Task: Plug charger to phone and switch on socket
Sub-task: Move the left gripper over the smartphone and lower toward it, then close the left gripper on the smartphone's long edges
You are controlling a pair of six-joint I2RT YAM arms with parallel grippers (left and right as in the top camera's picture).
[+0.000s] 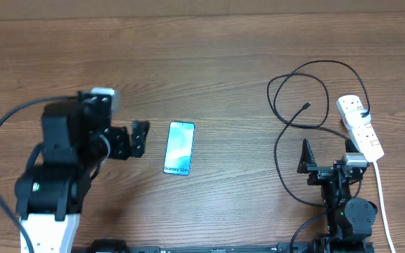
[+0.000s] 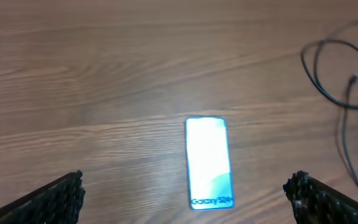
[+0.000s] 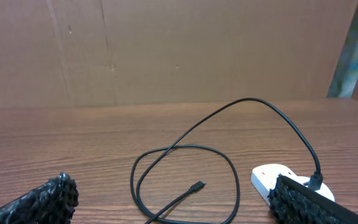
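Nothing is started: both pincers are fully spread and empty.

Right gripper (image 1: 327, 157) sits by the table's (image 1: 209, 56) near edge, right side. The charger (image 1: 278, 137) cable runs just beside its left finger. The connector (image 1: 306, 106) lies farther in, ahead and slightly left of the jaws, inside the loop and clear of the table edges. The socket (image 1: 360, 126) is just right of that finger line, its far end tilted left. The cable's other end looks already plugged into it.

Left gripper (image 1: 140, 138) is at mid-table, left side. The phone (image 1: 179, 147) lies flat just ahead of its fingers, not touching, with the "Galaxy" end toward the near edge.

My read on the first step:
- Left arm goes for the phone.
- Then, with the right arm, pinch the connector's body behind the tip and leave the plug exposed.
- Lift slowly so the loop doesn't drag.
- Left pincer braces the phone for insertion.
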